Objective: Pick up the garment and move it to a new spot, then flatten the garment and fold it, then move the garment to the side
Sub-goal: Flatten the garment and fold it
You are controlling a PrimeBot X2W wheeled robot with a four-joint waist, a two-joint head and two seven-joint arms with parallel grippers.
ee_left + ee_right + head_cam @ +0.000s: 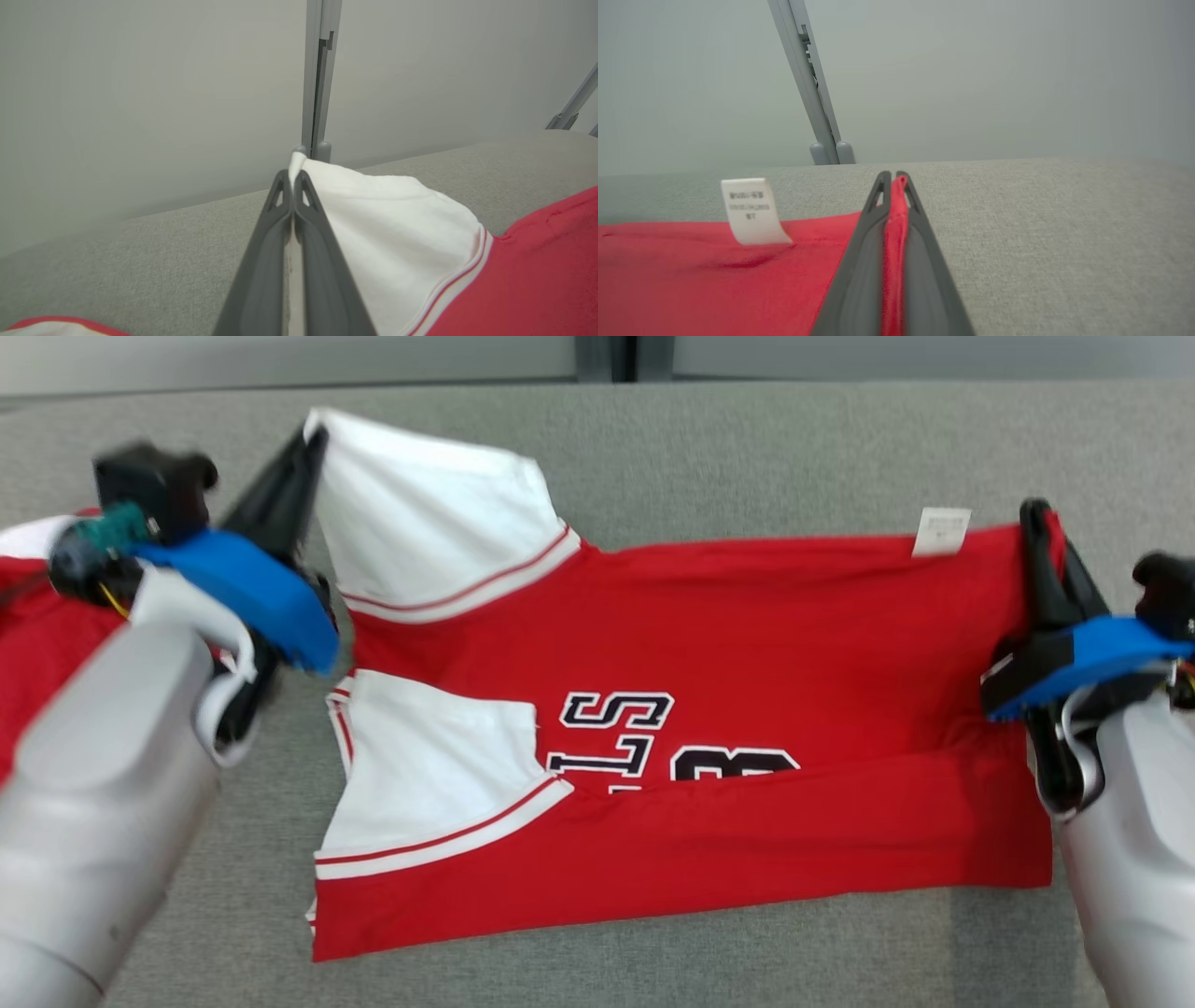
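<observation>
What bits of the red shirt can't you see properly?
Head view: jersey lettering half covered by a folded-over red flap.
Head and right wrist views: tag print too small, blurry.
Head view: left forearm hides most of another red cloth.

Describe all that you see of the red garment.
The garment is a red jersey, seemingly soft knit, with white sleeves trimmed in red stripes, black-and-white lettering and a white label. It lies partly folded on the grey cloth surface. The left gripper is shut on a white sleeve corner, the right gripper on a red hem corner.
</observation>
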